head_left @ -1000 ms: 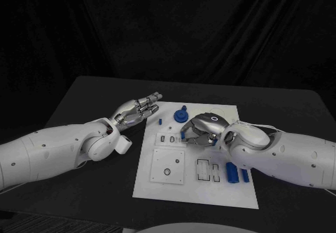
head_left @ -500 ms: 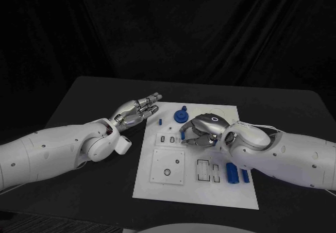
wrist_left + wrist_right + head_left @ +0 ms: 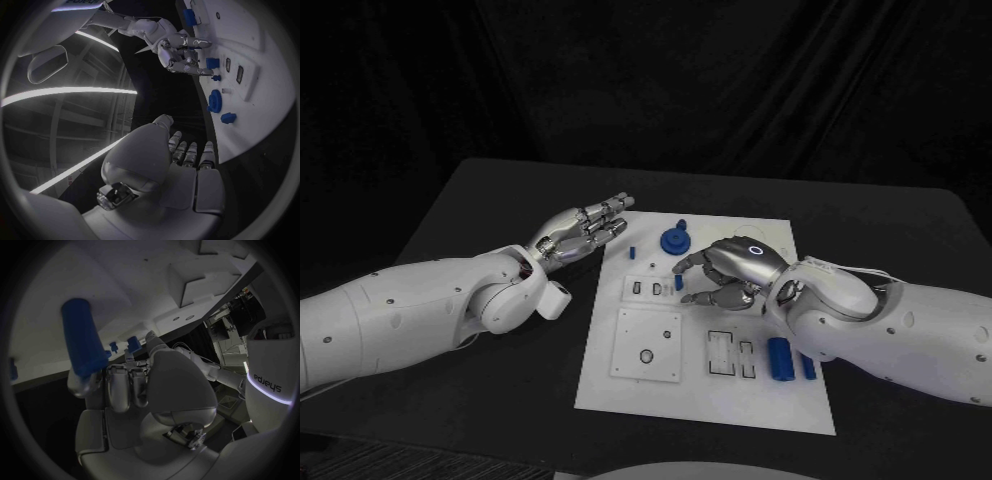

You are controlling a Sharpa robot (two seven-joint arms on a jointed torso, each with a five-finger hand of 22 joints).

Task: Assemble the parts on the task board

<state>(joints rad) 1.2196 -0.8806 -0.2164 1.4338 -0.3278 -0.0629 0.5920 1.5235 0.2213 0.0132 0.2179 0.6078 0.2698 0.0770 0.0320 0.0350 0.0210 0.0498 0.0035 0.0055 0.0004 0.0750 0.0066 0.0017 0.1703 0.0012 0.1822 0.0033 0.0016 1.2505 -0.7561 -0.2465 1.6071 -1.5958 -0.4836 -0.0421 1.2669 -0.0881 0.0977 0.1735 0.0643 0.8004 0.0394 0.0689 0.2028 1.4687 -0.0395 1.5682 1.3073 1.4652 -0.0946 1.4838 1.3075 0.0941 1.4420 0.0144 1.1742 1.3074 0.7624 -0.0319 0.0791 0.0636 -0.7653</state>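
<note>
The white task board (image 3: 711,395) lies in the middle of the table. My right hand (image 3: 728,272) hovers over its upper middle with the fingers curled. It holds nothing, and a short blue peg (image 3: 84,340) near its fingertips stands just right of the small slots. From the left wrist view, the right hand (image 3: 178,55) shows with a blue piece (image 3: 212,63) near its fingertips. My left hand (image 3: 581,228) hangs off the board's left edge, fingers stretched out and holding nothing. A blue gear (image 3: 675,240) stands near the board's far edge.
Two blue cylinders (image 3: 779,357) lie at the board's near right. A tiny blue part (image 3: 630,252) sits at its far left. A raised white square plate (image 3: 646,342) with a hole is on the near left.
My right hand and forearm have shifted a little to the right over the board. The blue peg stays where it was. The left hand has not moved.
</note>
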